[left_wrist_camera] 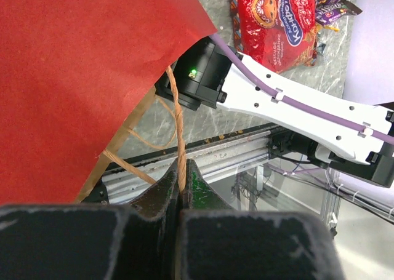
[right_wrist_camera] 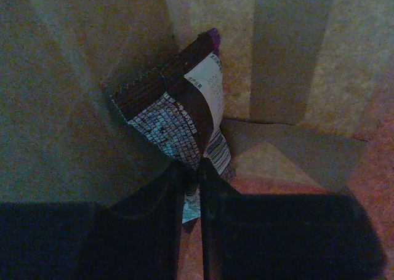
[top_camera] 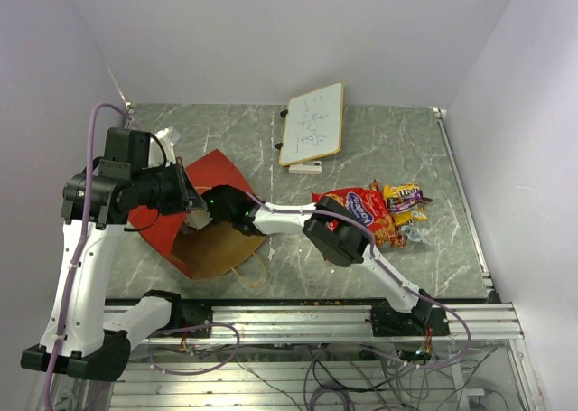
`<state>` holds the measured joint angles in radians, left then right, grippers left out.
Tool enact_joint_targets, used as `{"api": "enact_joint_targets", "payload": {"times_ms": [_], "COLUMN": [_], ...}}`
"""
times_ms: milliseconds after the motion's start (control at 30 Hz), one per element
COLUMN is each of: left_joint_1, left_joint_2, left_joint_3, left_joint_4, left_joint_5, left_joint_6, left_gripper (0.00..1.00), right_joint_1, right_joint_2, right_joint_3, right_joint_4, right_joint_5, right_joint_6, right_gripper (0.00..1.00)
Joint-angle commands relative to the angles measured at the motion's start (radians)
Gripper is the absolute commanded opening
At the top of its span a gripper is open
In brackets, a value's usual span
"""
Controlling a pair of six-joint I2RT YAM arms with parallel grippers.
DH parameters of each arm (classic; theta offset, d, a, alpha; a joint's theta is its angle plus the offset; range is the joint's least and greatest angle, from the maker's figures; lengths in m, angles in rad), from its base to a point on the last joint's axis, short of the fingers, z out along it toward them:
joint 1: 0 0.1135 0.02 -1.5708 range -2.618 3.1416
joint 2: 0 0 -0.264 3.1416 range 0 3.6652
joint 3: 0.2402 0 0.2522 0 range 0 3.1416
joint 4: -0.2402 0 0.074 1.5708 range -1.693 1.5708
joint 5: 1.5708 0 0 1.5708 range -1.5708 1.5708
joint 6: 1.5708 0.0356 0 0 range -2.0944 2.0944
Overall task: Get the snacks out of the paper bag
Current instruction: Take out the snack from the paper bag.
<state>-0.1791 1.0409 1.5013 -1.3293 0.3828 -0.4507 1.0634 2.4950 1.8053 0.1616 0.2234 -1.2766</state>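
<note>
Closest to the right wrist lens, the right gripper (right_wrist_camera: 198,175) has its jaws closing on the lower part of a dark candy bar (right_wrist_camera: 175,104), printed back towards you, deep in the brown interior of the paper bag (right_wrist_camera: 68,77). Note that the jaws take the body of the bar, not only the end seal; treat this hold as not yet firm. If you draw back fast or the bar catches on a bottom fold, the wrapper may slide free and the bar drop back inside. The left gripper (left_wrist_camera: 183,181) has its jaws pressed together on the twisted paper handle (left_wrist_camera: 178,117), holding the bag's mouth up while the bag lies on its red side. The right arm (left_wrist_camera: 295,104) passes through that mouth. Expect the arm to rub the paper on the way out: this could drag the whole bag, or load the handle until it slips from the jaws or tears at its glued root, letting the mouth fall onto the arm. Well clear to the right on the table (top_camera: 379,140) lie the red cookie packet (top_camera: 358,208) and several small bars (top_camera: 408,203), already outside the bag.
</note>
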Motion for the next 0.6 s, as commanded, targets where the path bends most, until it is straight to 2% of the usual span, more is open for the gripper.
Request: {"api": "enact_joint_targets", "payload": {"times_ms": [0, 167, 400, 567], "left_joint_1": [0.002, 0.003, 0.003, 0.003], "left_joint_2": [-0.003, 0.013, 0.063, 0.11], "left_joint_3": [0.044, 0.057, 0.104, 0.16], "left_joint_4": [0.004, 0.008, 0.039, 0.037], "left_joint_5": [-0.013, -0.033, -0.026, -0.04], "left_joint_6": [-0.012, -0.018, -0.015, 0.003], "left_gripper": [0.07, 0.07, 0.07, 0.07], "right_joint_1": [-0.006, 0.005, 0.049, 0.075], "right_joint_2": [-0.069, -0.145, -0.327, -0.464], "right_joint_3": [-0.013, -0.064, -0.292, -0.435], "right_joint_4": [0.01, -0.01, -0.01, -0.028], "right_joint_5": [-0.038, -0.095, -0.218, -0.318], "right_joint_6": [0.014, 0.083, 0.161, 0.275], "right_gripper": [0.12, 0.08, 0.06, 0.04]}}
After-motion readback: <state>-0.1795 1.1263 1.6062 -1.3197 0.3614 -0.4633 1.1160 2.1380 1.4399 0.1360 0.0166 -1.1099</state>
